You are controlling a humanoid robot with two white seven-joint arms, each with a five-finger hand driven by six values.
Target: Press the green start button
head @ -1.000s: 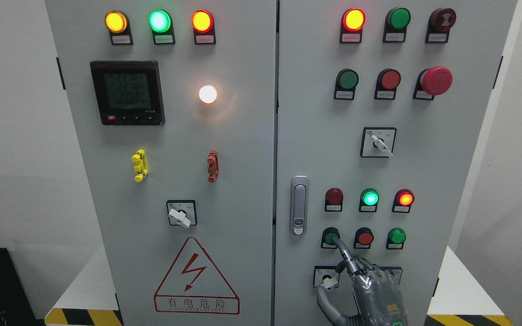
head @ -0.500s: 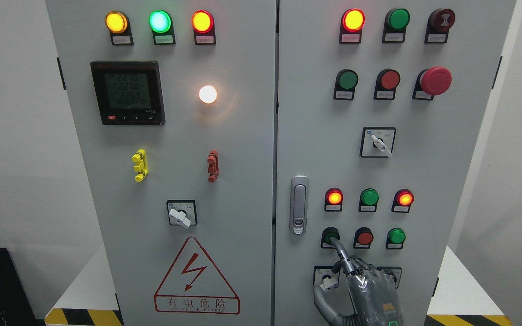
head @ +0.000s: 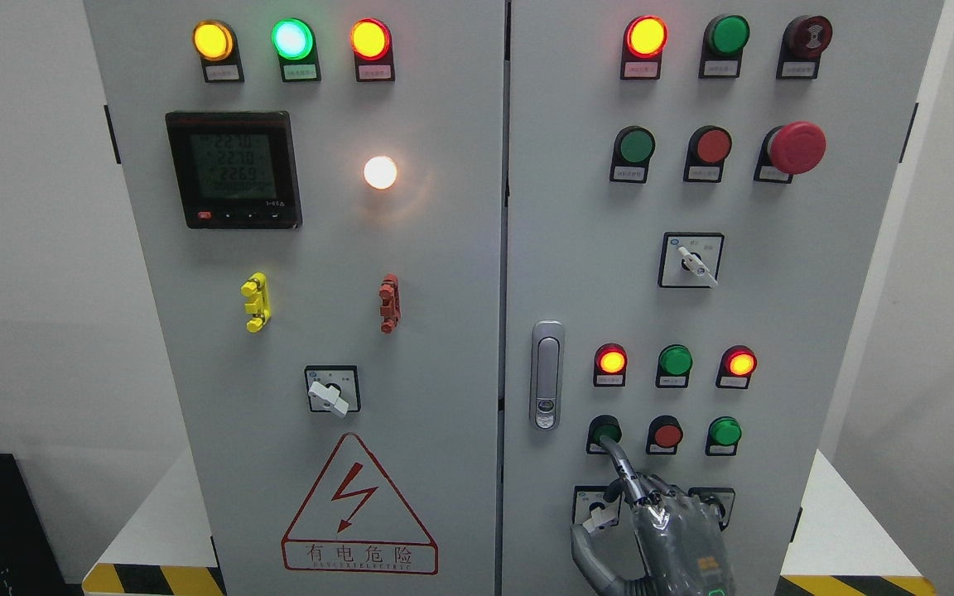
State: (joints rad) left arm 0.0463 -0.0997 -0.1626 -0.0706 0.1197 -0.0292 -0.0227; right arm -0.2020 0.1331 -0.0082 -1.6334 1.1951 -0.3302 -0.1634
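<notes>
Right hand (head: 676, 538) has one finger (head: 619, 463) extended, the others curled, its tip touching the green button (head: 604, 431) just up-left, holding nothing.

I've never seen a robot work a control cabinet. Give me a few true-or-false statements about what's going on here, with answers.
1. The grey robot hand points one finger at the green round button in the bottom row. True.
2. The big red mushroom-shaped button sits on the left door. False: it is on the right door.
3. The black digital meter shows lit digits. True.
4. The round white lamp is dark. False: it glows.
</notes>
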